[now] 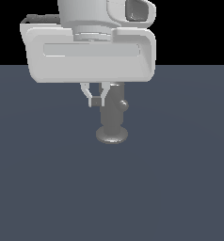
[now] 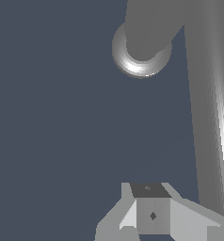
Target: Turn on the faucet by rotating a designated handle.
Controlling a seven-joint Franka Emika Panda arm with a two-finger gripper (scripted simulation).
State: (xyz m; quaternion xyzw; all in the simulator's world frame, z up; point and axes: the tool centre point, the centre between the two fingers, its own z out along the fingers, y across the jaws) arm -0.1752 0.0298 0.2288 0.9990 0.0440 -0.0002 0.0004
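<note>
The faucet (image 1: 112, 117) is a dull grey upright cylinder on a flared round base, standing in the middle of the exterior view. Its handle (image 1: 124, 105) points toward that camera and shows as a small knob on the cylinder's right side near the top. My gripper (image 1: 96, 102) hangs just to the exterior view's left of the cylinder, at about the handle's height, fingers together with nothing between them. In the wrist view the faucet (image 2: 147, 33) is seen from above, the handle (image 2: 212, 117) runs as a long shiny rod close beside my gripper (image 2: 151, 207). Contact with the rod cannot be told.
The faucet stands on a flat dark blue-grey floor (image 1: 48, 188) that fills the lower part of the exterior view. My large white hand body (image 1: 90, 52) covers the faucet's top in that view.
</note>
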